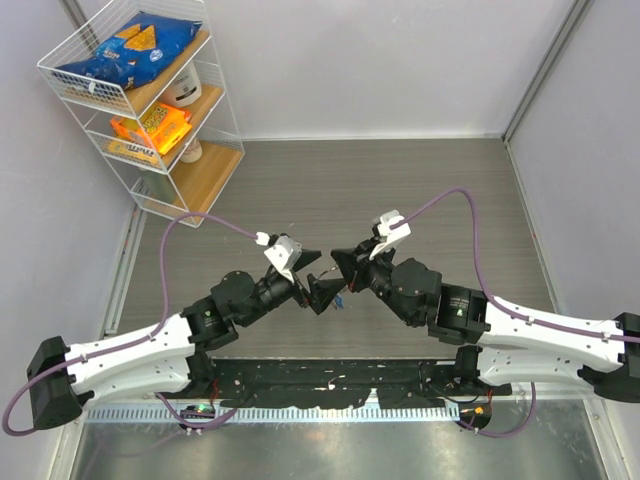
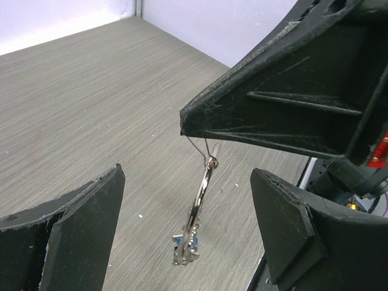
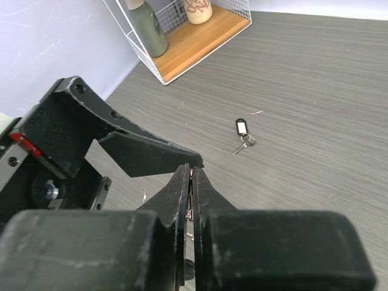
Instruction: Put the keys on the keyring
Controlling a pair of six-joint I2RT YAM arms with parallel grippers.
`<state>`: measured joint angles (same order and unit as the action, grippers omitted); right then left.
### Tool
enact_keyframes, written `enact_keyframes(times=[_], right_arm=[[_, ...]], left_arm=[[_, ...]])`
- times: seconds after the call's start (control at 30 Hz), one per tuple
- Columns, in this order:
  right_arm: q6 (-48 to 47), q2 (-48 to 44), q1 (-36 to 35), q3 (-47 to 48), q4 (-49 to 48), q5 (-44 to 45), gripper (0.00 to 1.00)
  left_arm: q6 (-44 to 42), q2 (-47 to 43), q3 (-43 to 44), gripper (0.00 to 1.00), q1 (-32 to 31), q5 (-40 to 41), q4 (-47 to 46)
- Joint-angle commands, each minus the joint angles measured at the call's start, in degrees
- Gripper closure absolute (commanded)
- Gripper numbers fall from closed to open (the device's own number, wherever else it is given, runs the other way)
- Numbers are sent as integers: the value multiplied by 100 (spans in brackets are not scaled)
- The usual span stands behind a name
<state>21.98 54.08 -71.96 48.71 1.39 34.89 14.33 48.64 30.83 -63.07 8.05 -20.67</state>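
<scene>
Grey woodgrain table [image 3: 315, 91] carries one tagged key [image 3: 244, 130], lying well apart. The right gripper [image 3: 191, 173] pinches the keyring [image 2: 202, 193] at its top, keys [image 2: 187, 250] dangling below; the left gripper [image 2: 187, 176] is spread around it. Likely light, springy, slippery wire: best held across the rim.
</scene>
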Motion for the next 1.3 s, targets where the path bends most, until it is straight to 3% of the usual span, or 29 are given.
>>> enact_keyframes(times=[0.0, 0.17, 0.37, 0.67, 0.73, 0.83, 0.93, 1.1, 1.27], right_arm=[[149, 41, -125, 367, -236, 246, 94], [210, 76, -204, 403, -271, 237, 94], [281, 76, -265, 411, -288, 237, 94], [290, -21, -362, 385, -376, 404, 94], [281, -47, -397, 359, -429, 456, 94], [246, -47, -424, 350, -490, 501, 94], [202, -38, -441, 350, -578, 536, 94], [149, -12, -485, 394, -613, 589, 94], [149, 5, -512, 403, -648, 589, 94]], left_arm=[[-79, 93, 187, 9, -39, 214, -596], [-114, 128, 73, 11, -48, 320, -921], [-158, 216, -59, 37, -56, 214, -1308], [-97, 321, -59, 57, -56, -14, -1388], [-62, 313, -94, 55, -56, -23, -1388], [-26, 304, -95, 37, -65, -14, -1361], [-9, 312, -112, 27, -65, 3, -1344], [-35, 312, -130, 28, -65, 3, -1361], [-53, 330, -138, 39, -57, -50, -1379]])
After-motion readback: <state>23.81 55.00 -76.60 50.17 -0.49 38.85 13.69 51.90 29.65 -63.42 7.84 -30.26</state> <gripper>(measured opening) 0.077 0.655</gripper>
